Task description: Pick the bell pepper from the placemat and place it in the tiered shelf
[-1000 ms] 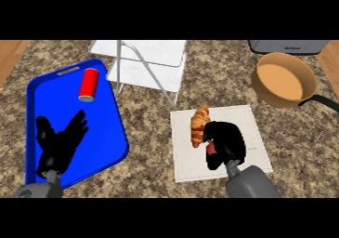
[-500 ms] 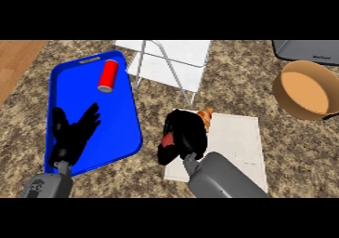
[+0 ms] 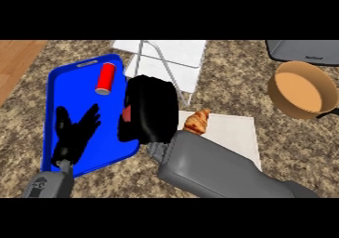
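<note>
Fingers of right hand clenched around red bell pepper, axis hidden, left hand spread over blue tray, red can lying inside

Can on tray; croissant on placemat, right.

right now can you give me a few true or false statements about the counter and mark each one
1. A red can lies on the blue tray. True.
2. The left hand is curled round the can. False: it is open over the tray, apart from the can.
3. The right hand is curled round something red. True.
4. The croissant sits inside the pan. False: it lies on the white placemat.
5. The white tiered shelf stands beyond the right hand. True.
</note>
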You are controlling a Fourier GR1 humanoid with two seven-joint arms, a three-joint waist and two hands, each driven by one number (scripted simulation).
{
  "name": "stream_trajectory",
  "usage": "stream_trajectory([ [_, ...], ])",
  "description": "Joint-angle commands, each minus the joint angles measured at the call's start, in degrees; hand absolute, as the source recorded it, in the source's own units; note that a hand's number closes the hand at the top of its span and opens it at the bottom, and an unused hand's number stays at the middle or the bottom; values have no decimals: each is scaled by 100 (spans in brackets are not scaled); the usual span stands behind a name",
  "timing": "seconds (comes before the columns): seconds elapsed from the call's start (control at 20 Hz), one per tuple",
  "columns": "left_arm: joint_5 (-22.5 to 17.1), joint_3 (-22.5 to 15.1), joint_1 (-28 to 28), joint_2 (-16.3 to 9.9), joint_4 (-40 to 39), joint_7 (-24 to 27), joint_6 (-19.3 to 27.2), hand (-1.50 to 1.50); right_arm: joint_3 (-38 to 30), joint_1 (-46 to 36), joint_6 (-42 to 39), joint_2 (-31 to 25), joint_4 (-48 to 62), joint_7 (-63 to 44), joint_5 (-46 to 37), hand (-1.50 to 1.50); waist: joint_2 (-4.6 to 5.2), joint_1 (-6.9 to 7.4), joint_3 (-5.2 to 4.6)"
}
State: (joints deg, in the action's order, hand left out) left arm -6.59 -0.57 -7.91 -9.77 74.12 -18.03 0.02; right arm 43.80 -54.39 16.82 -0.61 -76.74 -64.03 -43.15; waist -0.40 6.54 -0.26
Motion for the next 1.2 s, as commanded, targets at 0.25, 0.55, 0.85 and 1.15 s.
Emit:
stream_trajectory([
  [0.25, -2, 115, -148, -54, -77, -9, 52, 0, -627, -2292, -70, 57, 505, -1953, -22, 150, -16, -156, -6],
  [0.55, -5, 113, 135, -37, 44, 40, 67, 0, -1280, -3231, -289, 57, 1137, -2115, 178, 150, -25, -251, 2],
  [0.85, -18, 202, 363, -128, 164, 194, 36, 0, -2041, -3891, -203, 57, 2186, -1628, 118, 150, 32, -355, 10],
  [1.15, -82, 364, 96, -184, -58, 253, -3, 0, -2331, -4438, -115, 58, 3160, -1099, 283, 150, 73, -416, 6],
])
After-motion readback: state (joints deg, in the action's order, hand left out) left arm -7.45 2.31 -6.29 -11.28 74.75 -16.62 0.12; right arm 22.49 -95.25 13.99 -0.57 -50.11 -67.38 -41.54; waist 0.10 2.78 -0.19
